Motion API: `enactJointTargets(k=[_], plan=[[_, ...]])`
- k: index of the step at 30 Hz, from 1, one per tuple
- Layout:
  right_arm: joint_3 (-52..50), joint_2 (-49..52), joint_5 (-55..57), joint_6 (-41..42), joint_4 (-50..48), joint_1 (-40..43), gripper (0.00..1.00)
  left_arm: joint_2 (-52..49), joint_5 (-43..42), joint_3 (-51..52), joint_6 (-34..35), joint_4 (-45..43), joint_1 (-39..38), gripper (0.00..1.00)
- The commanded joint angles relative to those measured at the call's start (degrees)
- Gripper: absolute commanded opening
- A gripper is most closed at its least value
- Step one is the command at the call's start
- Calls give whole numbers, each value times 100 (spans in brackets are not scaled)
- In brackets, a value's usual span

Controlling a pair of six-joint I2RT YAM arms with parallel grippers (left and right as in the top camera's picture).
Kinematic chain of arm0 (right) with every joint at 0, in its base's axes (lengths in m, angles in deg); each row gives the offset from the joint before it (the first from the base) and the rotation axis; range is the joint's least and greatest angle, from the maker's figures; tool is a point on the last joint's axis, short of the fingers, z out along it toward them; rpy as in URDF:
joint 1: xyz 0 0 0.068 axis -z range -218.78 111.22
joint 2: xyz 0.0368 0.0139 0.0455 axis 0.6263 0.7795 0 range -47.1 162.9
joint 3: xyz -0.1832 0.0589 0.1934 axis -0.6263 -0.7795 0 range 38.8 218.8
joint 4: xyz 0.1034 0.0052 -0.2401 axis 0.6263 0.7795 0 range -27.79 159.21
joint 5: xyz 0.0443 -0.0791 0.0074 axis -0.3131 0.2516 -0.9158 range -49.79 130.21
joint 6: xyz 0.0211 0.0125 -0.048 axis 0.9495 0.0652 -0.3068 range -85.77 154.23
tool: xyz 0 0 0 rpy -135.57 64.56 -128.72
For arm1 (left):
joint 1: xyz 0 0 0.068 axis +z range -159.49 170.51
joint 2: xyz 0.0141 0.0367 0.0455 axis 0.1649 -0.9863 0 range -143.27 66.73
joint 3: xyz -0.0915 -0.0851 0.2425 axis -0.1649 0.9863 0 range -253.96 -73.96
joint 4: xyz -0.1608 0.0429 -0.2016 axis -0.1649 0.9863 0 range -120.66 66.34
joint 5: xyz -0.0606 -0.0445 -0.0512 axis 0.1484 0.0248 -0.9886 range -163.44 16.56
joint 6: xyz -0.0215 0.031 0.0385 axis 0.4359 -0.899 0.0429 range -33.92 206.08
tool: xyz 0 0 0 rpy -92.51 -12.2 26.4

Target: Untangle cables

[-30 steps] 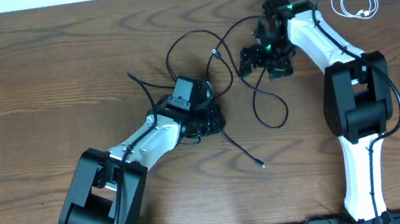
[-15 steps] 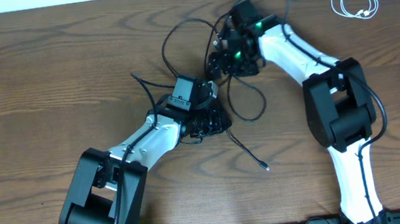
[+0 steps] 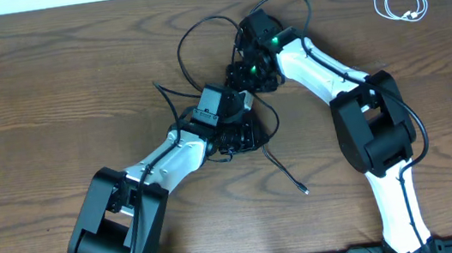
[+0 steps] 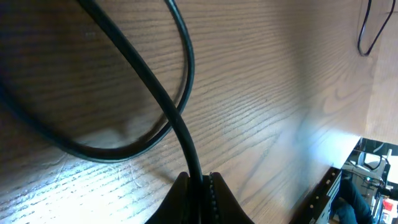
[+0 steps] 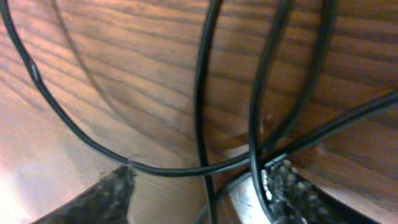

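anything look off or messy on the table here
The black cable lies in crossed, tangled loops mid-table, one strand pinched in the left gripper. The white cable sits neatly coiled at the far right, apart. Nothing looks damaged.

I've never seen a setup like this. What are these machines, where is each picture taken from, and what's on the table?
Two robot arms work at a wooden table. One picture looks down from above; the other two come from cameras on the arms' wrists. A long black cable lies tangled in the middle; a short white cable sits coiled apart, top right. The left tool is shut on the black cable. The right tool is open, with strands of it between its fingers.
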Motion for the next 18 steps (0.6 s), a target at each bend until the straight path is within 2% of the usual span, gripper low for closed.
enactJointTargets(k=[1, 9, 11, 15, 18], plan=[[-356, 184, 315, 136, -55, -42, 65, -63, -96, 74, -33, -76, -11, 8], [-850, 186, 256, 243, -588, -151, 61, -59, -186, 74, -33, -219, -11, 7], [-901, 184, 306, 339, -682, -184, 55, -59, -238, 74, -33, -275, -11, 7], [-909, 186, 457, 522, -680, -186, 32, -52, -247, 72, -35, -363, 2, 7], [-918, 186, 472, 522, -680, -192, 19, -26, -245, 72, -35, -361, 39, 7]])
